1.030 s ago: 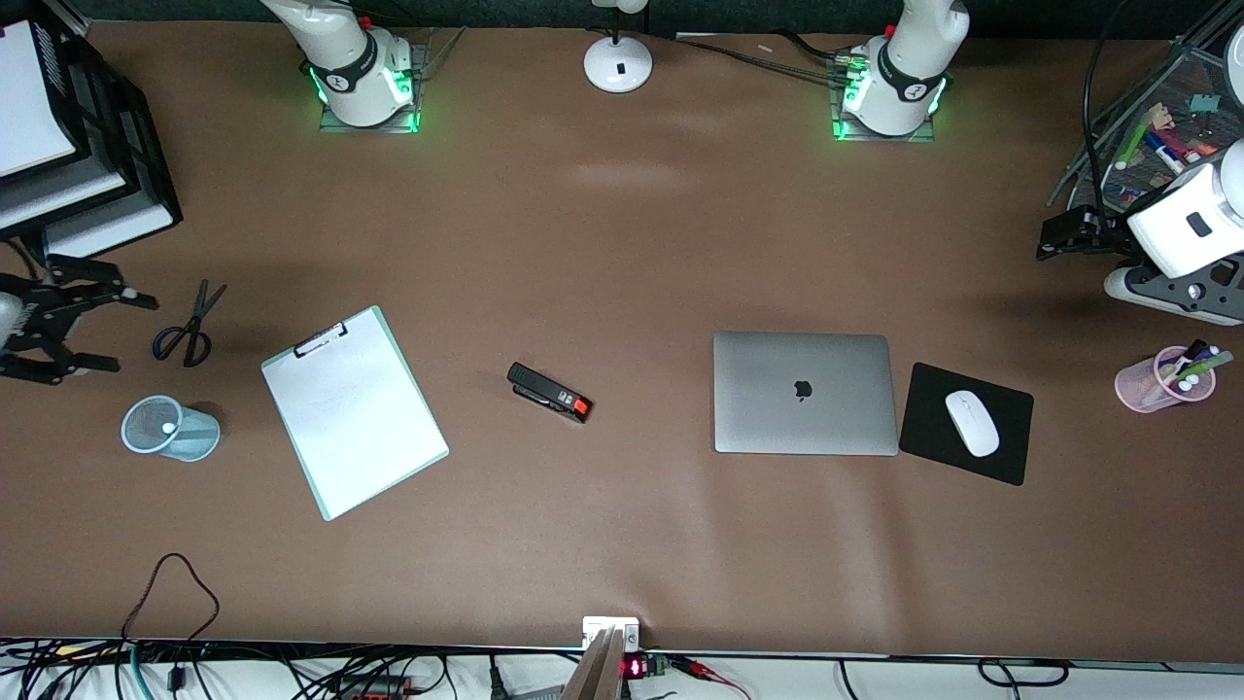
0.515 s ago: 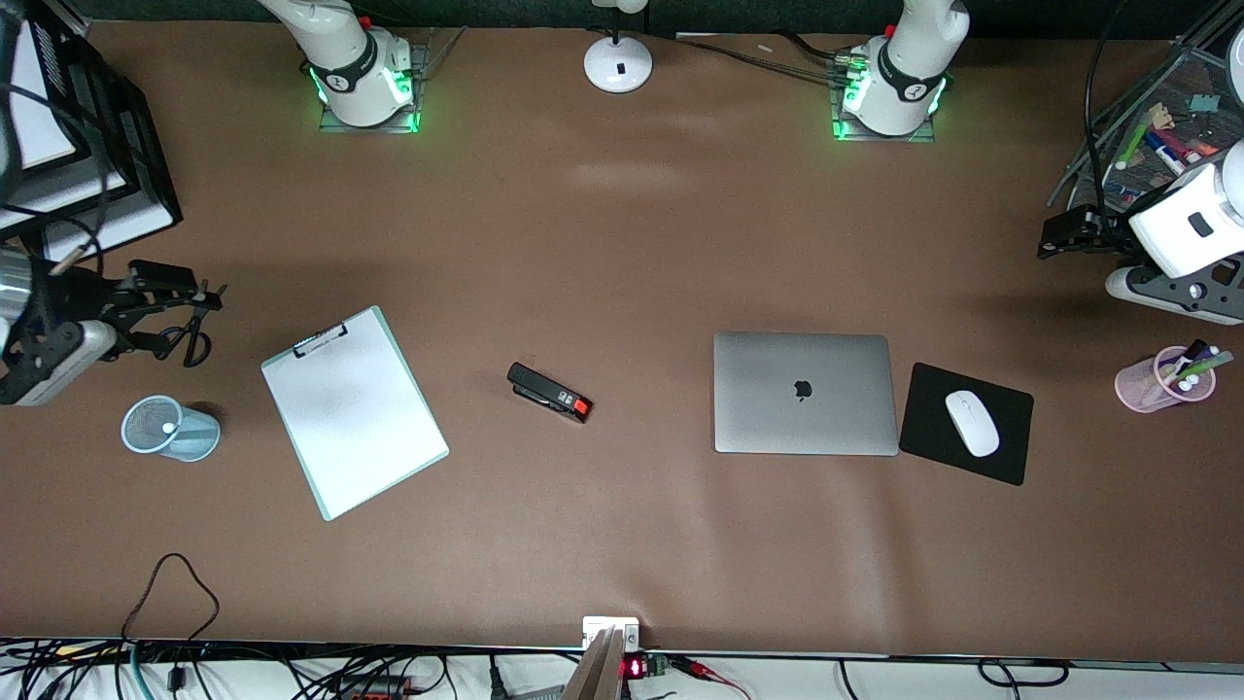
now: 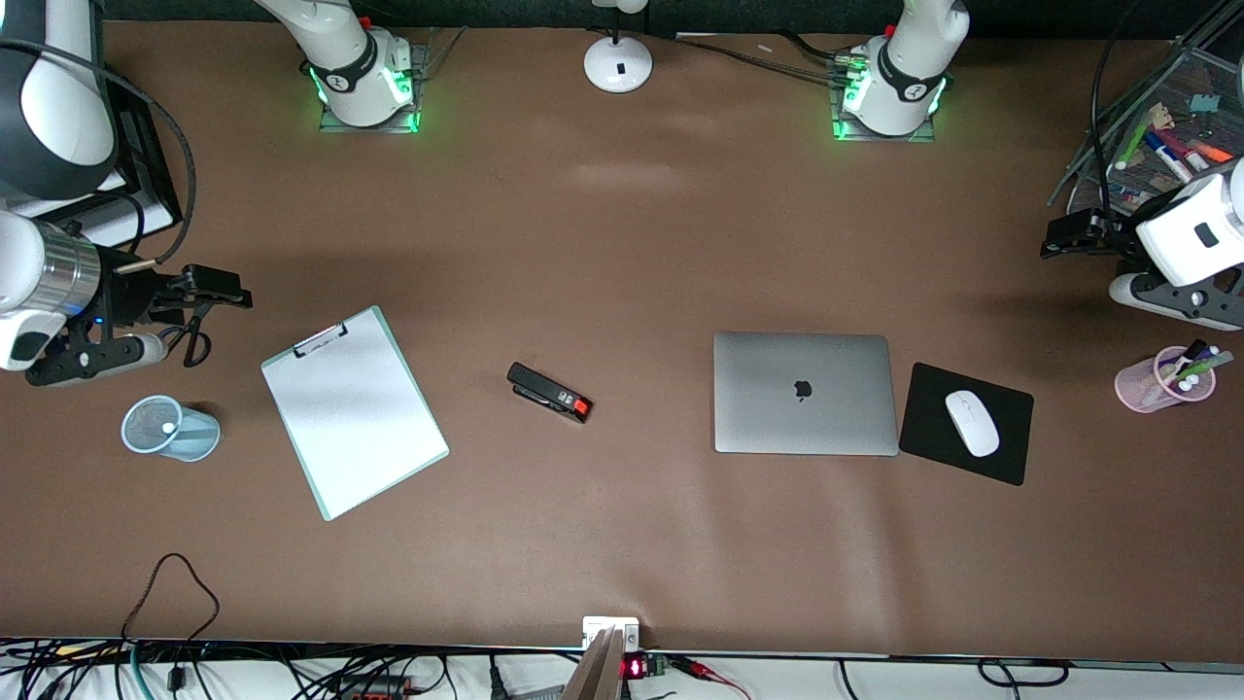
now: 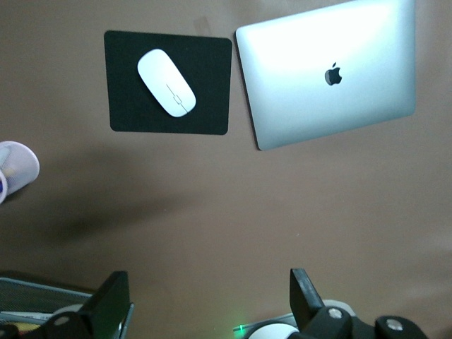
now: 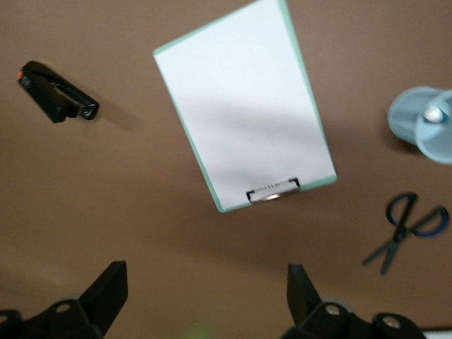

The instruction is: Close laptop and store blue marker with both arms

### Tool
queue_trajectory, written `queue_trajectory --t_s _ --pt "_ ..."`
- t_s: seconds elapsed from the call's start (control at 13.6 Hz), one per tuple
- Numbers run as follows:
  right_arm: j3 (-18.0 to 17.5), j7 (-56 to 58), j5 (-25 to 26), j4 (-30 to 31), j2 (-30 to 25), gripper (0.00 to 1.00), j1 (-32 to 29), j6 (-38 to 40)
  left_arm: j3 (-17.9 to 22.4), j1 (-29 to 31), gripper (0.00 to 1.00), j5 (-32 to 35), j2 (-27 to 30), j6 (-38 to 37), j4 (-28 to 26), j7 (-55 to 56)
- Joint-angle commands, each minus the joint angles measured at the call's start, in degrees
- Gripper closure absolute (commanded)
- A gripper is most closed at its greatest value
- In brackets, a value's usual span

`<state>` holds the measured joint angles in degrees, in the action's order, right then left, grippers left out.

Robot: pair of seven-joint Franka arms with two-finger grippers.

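The silver-grey laptop (image 3: pixel 803 393) lies shut on the table, apple logo up; it also shows in the left wrist view (image 4: pixel 325 78). A blue marker (image 3: pixel 1158 148) lies in the wire mesh tray (image 3: pixel 1181 73) at the left arm's end of the table, among other markers. My left gripper (image 3: pixel 1064 238) hangs open and empty over bare table beside that tray, and shows in its own view (image 4: pixel 208 300). My right gripper (image 3: pixel 194 316) is open and empty over the scissors (image 3: pixel 194 342), and shows in its own view (image 5: pixel 206 296).
A black mouse pad (image 3: pixel 928 428) with a white mouse (image 3: pixel 972 423) lies beside the laptop. A pink cup (image 3: pixel 1157 384) holds green and purple pens. A stapler (image 3: pixel 549 392), a clipboard (image 3: pixel 355 413) and a blue mesh cup (image 3: pixel 170 428) lie toward the right arm's end.
My right arm has swung in from the table's end, and its gripper now hangs over the scissors, closer to the clipboard. My left gripper has barely moved.
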<state>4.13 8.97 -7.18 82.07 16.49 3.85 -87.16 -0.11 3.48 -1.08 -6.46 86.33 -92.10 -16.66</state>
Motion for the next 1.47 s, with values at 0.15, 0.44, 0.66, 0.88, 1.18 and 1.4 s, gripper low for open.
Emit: queue_trajectory --t_s 0.15,0.44,0.66,0.88,1.18,1.4 --pt "-0.2 -5.7 10.2 1.3 -6.8 0.0 0.0 1.0 -0.2 -0.4 0.0 -0.2 -1.9 -1.4 4.3 -0.9" --pt "0.7 -6.4 10.7 0.4 -9.9 0.0 -1.7 1.6 -0.2 -0.4 0.0 -0.2 -1.9 -1.4 4.6 -0.7" --pt "0.4 -6.9 9.1 1.6 -11.5 0.0 -2.2 3.1 -0.2 -0.4 0.0 -0.3 -2.0 -1.4 4.6 -0.6" --pt "0.4 -7.0 8.9 7.6 -16.4 0.0 -2.2 0.0 -0.2 -0.2 0.0 -0.7 -2.0 -1.4 4.6 -0.6" --pt "0.4 -9.6 8.4 10.9 -19.7 0.0 -2.6 -2.0 -0.2 0.3 0.0 -0.9 -2.1 -2.0 4.6 -0.7" --pt "0.4 -7.8 8.8 10.4 -19.7 0.0 -2.6 -1.6 -0.2 0.4 0.0 -1.0 -2.1 -2.0 4.5 -0.7"
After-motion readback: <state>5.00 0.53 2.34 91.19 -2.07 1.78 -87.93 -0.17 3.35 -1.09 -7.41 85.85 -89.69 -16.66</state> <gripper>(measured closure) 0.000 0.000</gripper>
